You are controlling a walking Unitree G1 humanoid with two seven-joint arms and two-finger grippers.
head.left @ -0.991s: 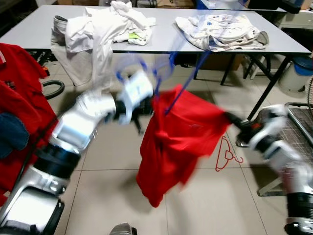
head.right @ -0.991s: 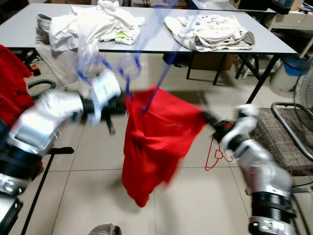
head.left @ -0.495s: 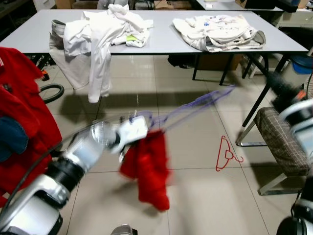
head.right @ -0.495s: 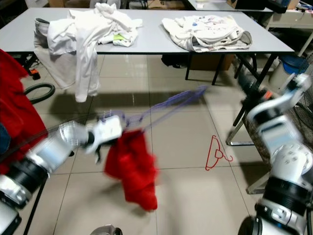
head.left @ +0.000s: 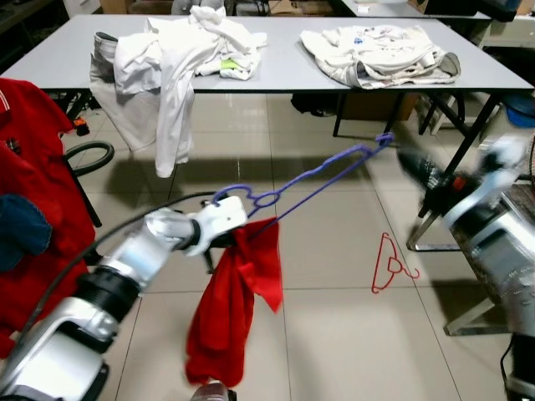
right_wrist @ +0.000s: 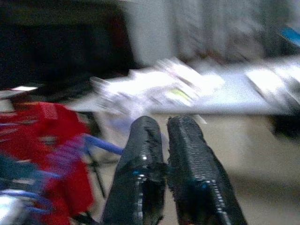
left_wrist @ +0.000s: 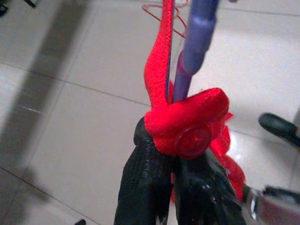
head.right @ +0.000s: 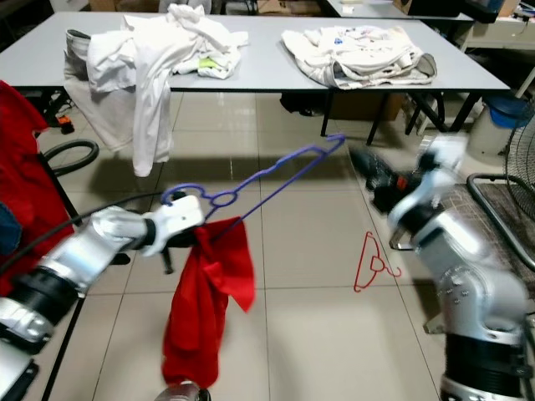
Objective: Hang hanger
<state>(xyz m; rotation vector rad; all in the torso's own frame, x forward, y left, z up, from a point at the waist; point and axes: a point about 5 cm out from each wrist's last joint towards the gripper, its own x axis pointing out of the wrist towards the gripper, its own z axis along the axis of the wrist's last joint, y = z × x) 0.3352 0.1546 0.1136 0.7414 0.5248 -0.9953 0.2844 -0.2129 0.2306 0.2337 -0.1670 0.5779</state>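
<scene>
Purple hanger (head.left: 322, 171), in the eye views, slanting from the left gripper (head.left: 219, 236) toward two o'clock, red garment (head.left: 230, 305) now bunched at the near end, right gripper (head.right: 365, 164) released since. Left wrist view: fingers (left_wrist: 145, 187) clamped on garment and hanger. Right wrist view: fingers (right_wrist: 140, 173) together, empty.

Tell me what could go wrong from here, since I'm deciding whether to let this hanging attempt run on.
1. The red cloth garment droops in a bunch near the hook end of the purple plastic hanger, not spread on it, so it could slide off.
2. The left gripper pinches hanger and fabric together; the hanger might twist in that grip.
3. The right gripper, shut on nothing, is near the hanger's far tip and may knock it.
</scene>
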